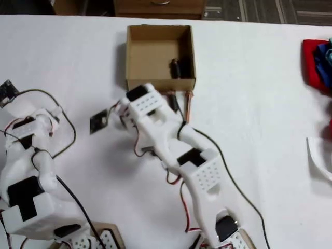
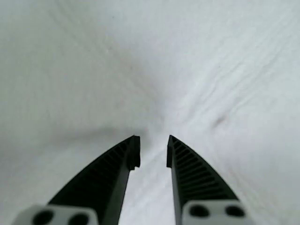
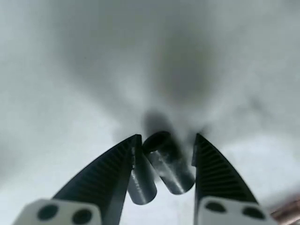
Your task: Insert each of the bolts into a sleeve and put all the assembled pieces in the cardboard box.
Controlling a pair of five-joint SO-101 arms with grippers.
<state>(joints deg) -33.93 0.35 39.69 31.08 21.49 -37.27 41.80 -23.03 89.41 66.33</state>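
Observation:
The cardboard box [image 1: 136, 57] stands open at the back middle of the white table, with one dark assembled piece [image 1: 175, 67] inside by its right wall. My right gripper [image 3: 165, 146] is low over the table, open, with two short dark cylinders between its fingers: one [image 3: 169, 164] tilted and hollow-ended, the other [image 3: 141, 186] against one finger. From above, the right gripper [image 1: 102, 121] lies in front of the box. My left gripper [image 2: 152, 151] hangs over bare cloth, open by a narrow gap, holding nothing. It sits at the far left [image 1: 8, 91].
Two thin copper-coloured rods [image 1: 189, 105] lie just in front of the box, by the right arm's wrist. A red and blue bundle [image 1: 316, 62] and a white object [image 1: 319, 155] sit at the right edge. Cables trail from both arms.

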